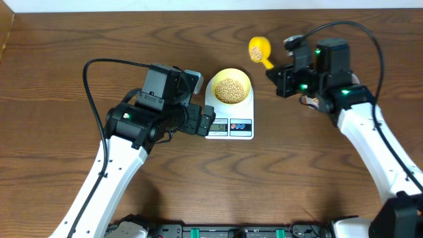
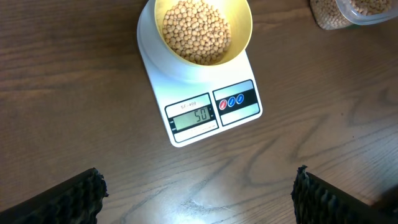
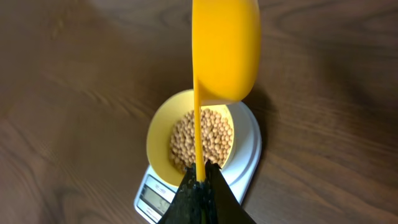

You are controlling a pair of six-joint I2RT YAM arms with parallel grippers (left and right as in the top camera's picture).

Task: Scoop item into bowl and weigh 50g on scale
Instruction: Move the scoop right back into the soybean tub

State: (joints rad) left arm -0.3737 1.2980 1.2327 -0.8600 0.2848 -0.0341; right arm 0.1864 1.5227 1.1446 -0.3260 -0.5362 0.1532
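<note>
The pale yellow bowl [image 1: 230,89] sits on the white scale [image 1: 229,124], filled with tan beans [image 1: 230,89]. In the left wrist view the bowl [image 2: 242,34] holds the beans [image 2: 196,30], and the scale [image 2: 214,109] shows 50 on its display. My left gripper [image 2: 199,196] is open and empty, just left of the scale. My right gripper [image 3: 200,180] is shut on the handle of the bright yellow scoop [image 3: 225,46], held above the table right of the bowl [image 3: 163,134]. The scoop [image 1: 259,50] holds a few beans.
A clear plastic tub [image 2: 357,12] with more beans sits at the far right of the left wrist view. The right arm hides it in the overhead view. Wooden table [image 1: 66,152] all round.
</note>
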